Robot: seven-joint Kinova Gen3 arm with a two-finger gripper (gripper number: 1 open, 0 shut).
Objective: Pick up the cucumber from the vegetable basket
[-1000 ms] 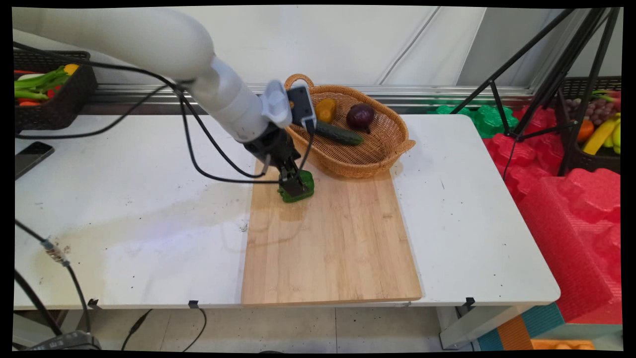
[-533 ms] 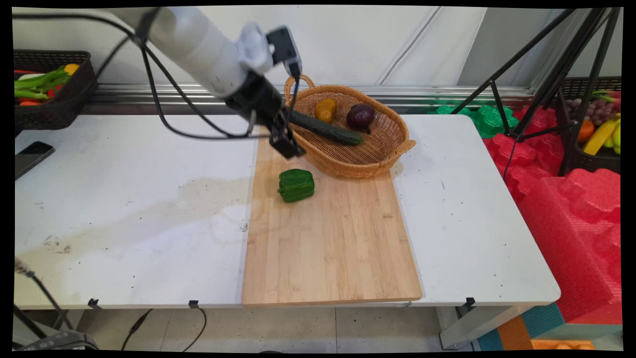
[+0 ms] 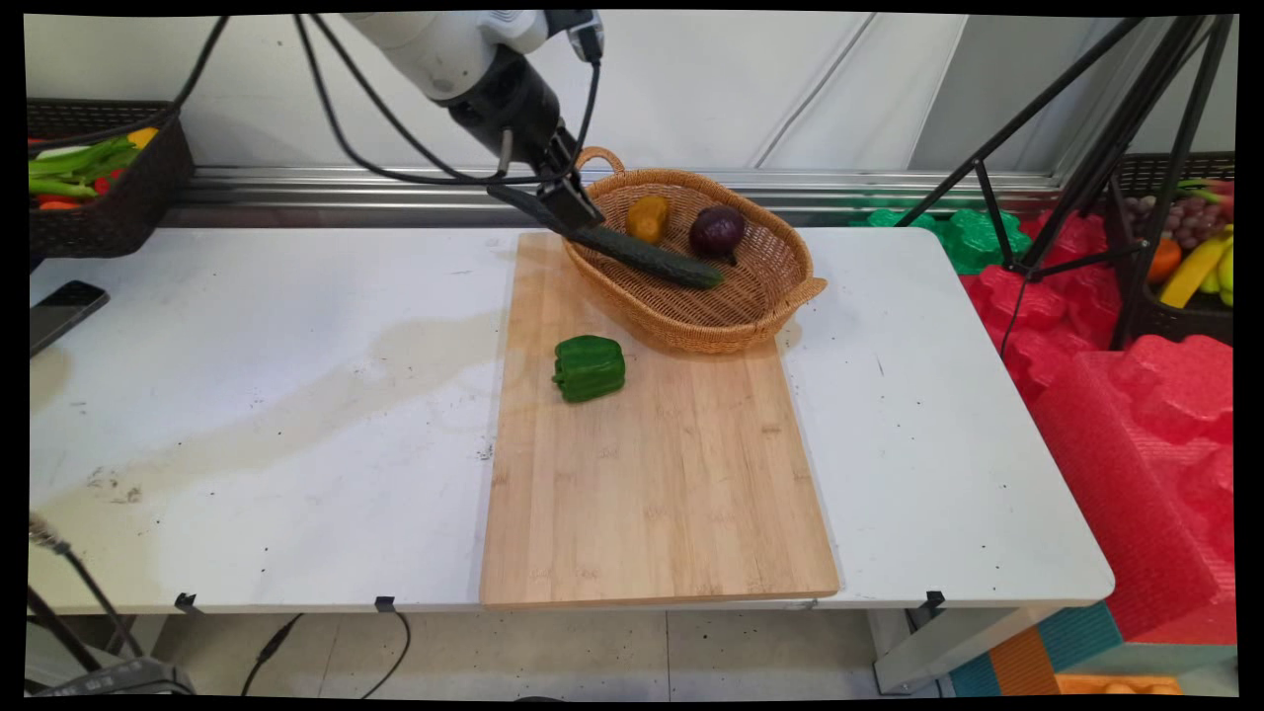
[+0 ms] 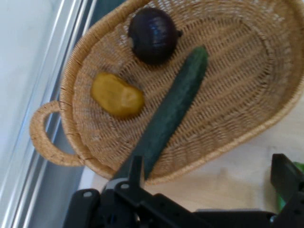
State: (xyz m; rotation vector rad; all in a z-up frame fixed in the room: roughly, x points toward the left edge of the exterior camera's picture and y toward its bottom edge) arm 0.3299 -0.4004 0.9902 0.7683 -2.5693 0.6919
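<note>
My gripper (image 3: 559, 208) hangs open and empty above the left end of the wicker basket (image 3: 760, 311), near its handle. In the hand view the gripper (image 4: 211, 175) has its two fingers wide apart, with the basket's rim (image 4: 71, 85) below them. Inside the basket lie a long cucumber (image 3: 652, 257) (image 4: 173, 109), a dark purple onion (image 3: 716, 232) (image 4: 153, 34) and a yellow vegetable (image 3: 648, 217) (image 4: 117, 95). A green bell pepper (image 3: 589, 367) rests alone on the wooden cutting board (image 3: 662, 494), in front of the basket and well below the gripper.
A black crate of vegetables (image 3: 94, 188) stands at the back left, and a phone (image 3: 59, 311) lies at the table's left edge. A tripod (image 3: 1076, 148), red foam (image 3: 1136, 415) and a fruit crate (image 3: 1185, 257) are beyond the right edge.
The gripper let go of the green pepper on the board, then rose and moved back to above the basket's left end. The pepper stays where it was set.
</note>
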